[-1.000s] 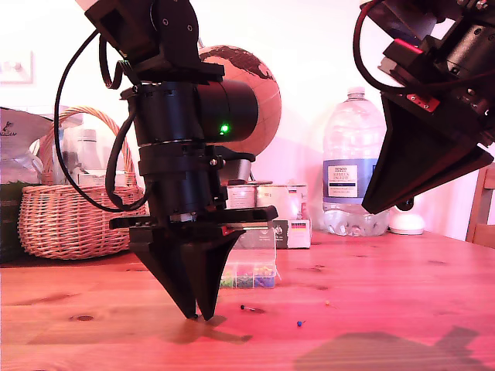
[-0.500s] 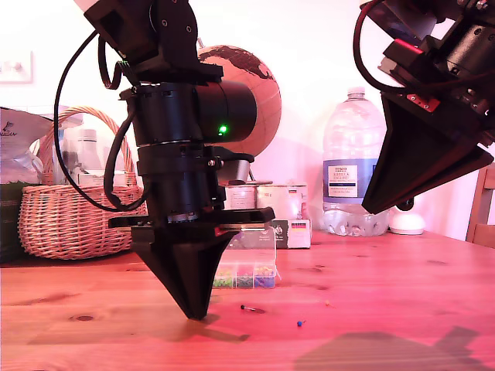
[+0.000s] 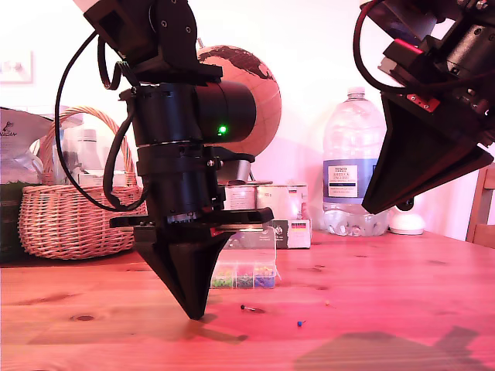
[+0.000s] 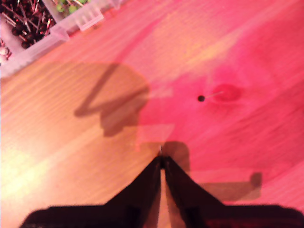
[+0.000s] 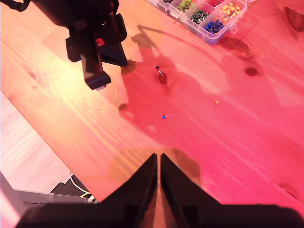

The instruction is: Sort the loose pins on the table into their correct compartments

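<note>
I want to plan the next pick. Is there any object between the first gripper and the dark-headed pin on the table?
Nothing visible does. Only bare table lies between my first gripper and the dark-headed pin; the compartment box is off to another side.

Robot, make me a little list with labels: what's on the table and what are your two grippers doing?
table: reddish-brown wooden tabletop
pin box: small clear plastic box with coloured pins sorted in compartments
loose pins: dark-headed pin, blue-headed pin, pale-headed pin
my first gripper: tips closed, low at the table, beside the dark-headed pin
my second gripper: closed, raised high, empty
</note>
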Robot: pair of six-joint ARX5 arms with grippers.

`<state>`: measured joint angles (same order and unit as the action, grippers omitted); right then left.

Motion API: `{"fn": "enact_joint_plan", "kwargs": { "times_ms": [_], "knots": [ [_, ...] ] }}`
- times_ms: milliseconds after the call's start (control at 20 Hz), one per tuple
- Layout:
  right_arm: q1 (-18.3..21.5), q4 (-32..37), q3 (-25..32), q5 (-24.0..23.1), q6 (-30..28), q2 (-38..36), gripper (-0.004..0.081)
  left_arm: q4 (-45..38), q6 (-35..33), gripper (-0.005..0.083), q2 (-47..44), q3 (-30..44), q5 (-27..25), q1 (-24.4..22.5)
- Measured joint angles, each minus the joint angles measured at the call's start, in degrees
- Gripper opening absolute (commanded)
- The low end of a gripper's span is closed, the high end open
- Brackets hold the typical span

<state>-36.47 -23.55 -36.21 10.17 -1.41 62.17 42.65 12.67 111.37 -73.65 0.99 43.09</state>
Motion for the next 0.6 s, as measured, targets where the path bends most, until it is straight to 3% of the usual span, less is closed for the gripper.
{"fn": "enact_joint_plan", "kwargs": {
  "times_ms": [300,600],
  "knots": [
    [0.0,0.0,0.0,0.0,0.0,0.0,-0.0013,7.1,-4.2,-0.002,1.7,-5.4,0.2,0.0],
    [0.0,0.0,0.0,0.0,0.0,0.0,-0.0013,8.0,-5.4,-0.002,1.2,-7.0,2.9,-0.8]
  ]
}}
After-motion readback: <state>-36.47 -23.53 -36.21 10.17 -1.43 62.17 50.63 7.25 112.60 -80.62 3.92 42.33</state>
